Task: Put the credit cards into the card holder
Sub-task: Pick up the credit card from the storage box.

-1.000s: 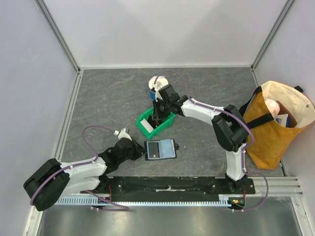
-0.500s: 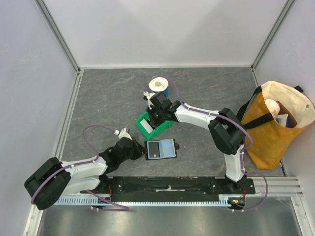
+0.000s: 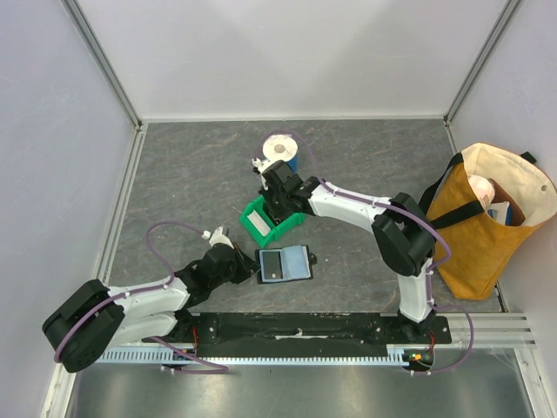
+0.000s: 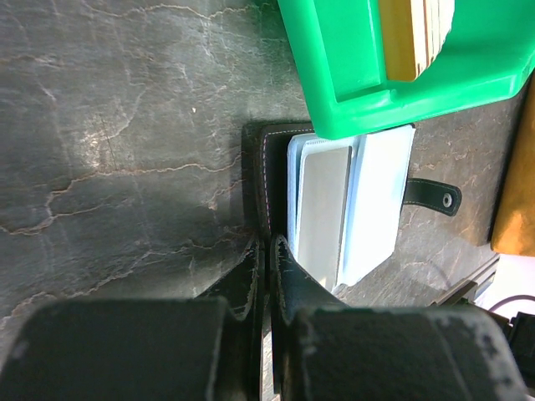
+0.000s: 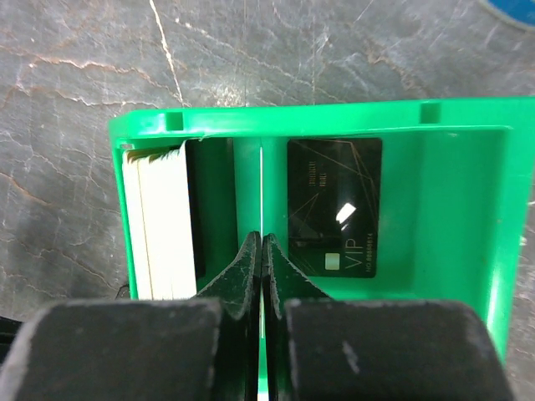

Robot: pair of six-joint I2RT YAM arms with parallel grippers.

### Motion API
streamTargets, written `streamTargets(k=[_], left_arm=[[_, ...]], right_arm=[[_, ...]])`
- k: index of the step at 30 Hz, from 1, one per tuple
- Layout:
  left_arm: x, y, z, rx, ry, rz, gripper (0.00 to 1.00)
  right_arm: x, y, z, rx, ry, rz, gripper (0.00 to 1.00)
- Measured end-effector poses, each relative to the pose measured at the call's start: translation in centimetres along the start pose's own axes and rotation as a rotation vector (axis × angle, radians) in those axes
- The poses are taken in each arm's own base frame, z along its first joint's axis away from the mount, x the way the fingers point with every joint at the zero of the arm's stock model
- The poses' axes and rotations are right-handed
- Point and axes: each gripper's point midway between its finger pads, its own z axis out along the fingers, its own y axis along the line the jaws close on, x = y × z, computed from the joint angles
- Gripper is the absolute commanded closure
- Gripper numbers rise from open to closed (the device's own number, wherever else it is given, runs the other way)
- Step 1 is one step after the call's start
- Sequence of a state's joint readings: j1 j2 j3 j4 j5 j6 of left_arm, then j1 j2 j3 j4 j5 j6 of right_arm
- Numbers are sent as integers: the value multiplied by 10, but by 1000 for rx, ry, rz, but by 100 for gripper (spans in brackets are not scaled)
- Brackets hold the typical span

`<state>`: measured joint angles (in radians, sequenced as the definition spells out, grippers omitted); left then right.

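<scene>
Black rectangular credit card (image 5: 334, 205) lies flat on the floor of the green plastic bin (image 5: 292, 113) mid-worktop (image 3: 191, 183), just right of the right end effector (image 5: 262, 238). Its fingers are pressed together, and a thin pale line runs on from the tips: card edge or bin seam, cannot tell. Black folding leather card holder (image 4: 253, 167) lies open near the middle of the near edge, a pale grey card (image 4: 322, 209) against its bluish inner side. The left end effector (image 4: 267, 244) is closed at its left cover, pinch not determinable. The black card's face is clear only in the right wrist view, the holder's snap tab only in the left.
</scene>
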<state>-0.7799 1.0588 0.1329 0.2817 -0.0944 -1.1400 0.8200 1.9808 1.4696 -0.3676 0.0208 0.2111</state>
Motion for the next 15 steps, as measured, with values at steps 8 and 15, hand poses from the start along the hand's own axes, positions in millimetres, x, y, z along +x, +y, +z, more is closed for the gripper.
streamTargets(k=[8,15], left_arm=[[1,2,-3,-9,4,1,98],[1,3,-3,-11,6,1,98]], right_arm=[[-44,8,-56,124,-176,-59,100],[-58,20,-87,295,-254,64,100]])
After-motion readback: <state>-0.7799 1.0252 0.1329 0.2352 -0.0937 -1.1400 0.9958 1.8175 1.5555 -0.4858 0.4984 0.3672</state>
